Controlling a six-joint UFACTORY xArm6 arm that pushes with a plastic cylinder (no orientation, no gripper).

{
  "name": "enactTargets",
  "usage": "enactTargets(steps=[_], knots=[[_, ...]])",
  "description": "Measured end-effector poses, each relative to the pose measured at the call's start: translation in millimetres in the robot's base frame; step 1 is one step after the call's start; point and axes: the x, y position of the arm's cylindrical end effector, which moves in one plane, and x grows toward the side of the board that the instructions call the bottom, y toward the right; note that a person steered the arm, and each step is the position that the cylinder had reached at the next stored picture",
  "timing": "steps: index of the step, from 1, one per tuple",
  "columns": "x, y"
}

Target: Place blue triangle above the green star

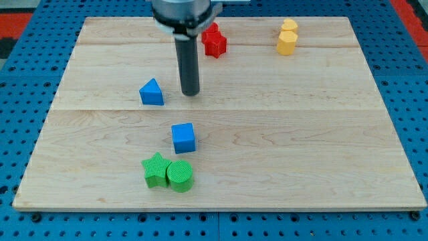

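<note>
The blue triangle [152,92] lies left of the board's middle. My tip [191,93] rests on the board just to the right of it, a small gap apart. The green star [156,170] lies near the view's bottom, well below the triangle, touching a green cylinder [180,177] on its right. A blue cube [183,138] sits between the triangle and the star, slightly right of both.
A red block [214,41] lies at the view's top, right behind my rod. Two yellow blocks [287,38] stand at the top right. The wooden board [321,134] is ringed by a blue perforated table.
</note>
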Motion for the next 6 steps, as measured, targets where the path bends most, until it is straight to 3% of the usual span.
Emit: enactTargets(steps=[1,2,3,5,6], knots=[[-22.1,-35.8],[12.8,-93.1],[32.8,-99.6],[49.7,-49.0],[86.9,-32.0]])
